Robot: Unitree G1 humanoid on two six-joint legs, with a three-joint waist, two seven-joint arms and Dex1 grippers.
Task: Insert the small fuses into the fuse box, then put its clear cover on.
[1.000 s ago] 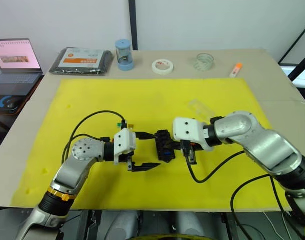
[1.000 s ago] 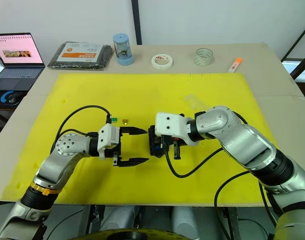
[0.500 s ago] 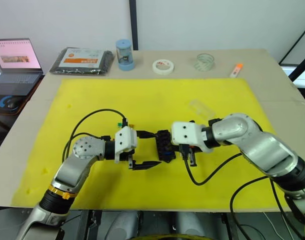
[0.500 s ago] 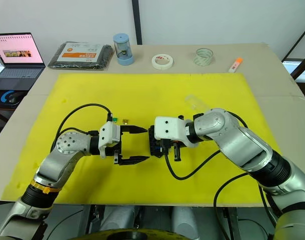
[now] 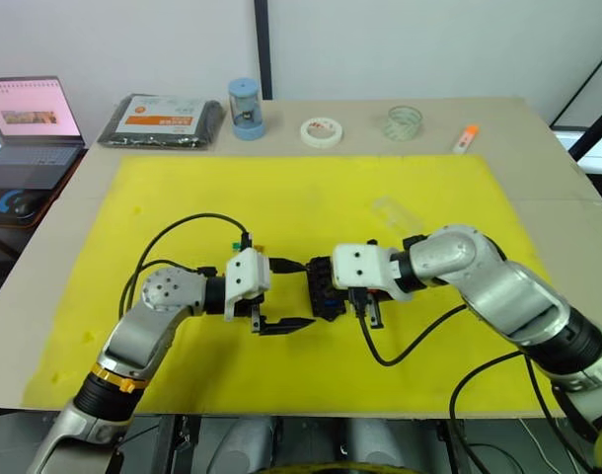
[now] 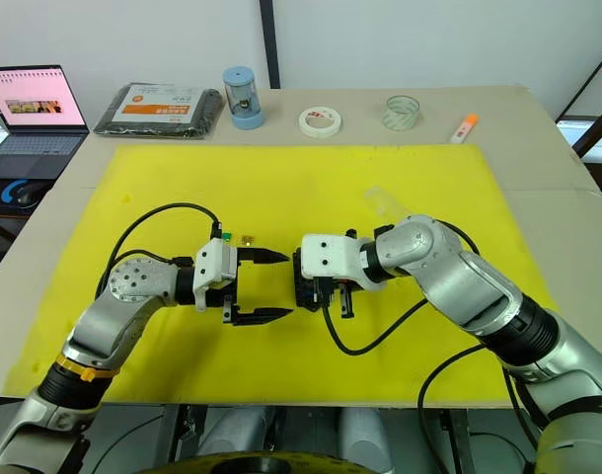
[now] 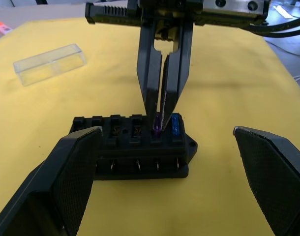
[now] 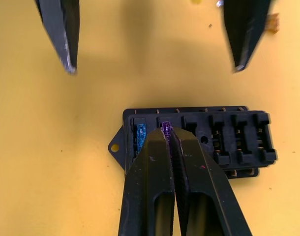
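Observation:
The black fuse box point(image 7: 121, 155) lies on the yellow mat point(image 5: 281, 193) between my two grippers. My right gripper point(image 8: 166, 135) comes down on it from above, shut on a purplish fuse point(image 7: 157, 129) that sits at the mouth of a slot. A blue fuse point(image 7: 176, 125) stands in the end slot beside it. My left gripper point(image 5: 308, 293) is open, its fingertips just short of the left long side of the box, not touching it. The clear cover point(image 7: 49, 64) lies on the mat beyond the box. Two loose small fuses, teal point(image 6: 222, 235) and amber point(image 6: 248, 239), lie by the left wrist.
Along the table's back edge stand a black packet with an orange label point(image 5: 163, 118), a blue cylinder point(image 5: 247, 109), a white tape roll point(image 5: 321, 130), a clear tape roll point(image 5: 404, 122) and an orange marker point(image 5: 465, 138). A laptop point(image 5: 30, 118) sits far left.
My right gripper has moved slightly down, settling over the fuse box with the purplish fuse. The left gripper has stayed open in about the same place.

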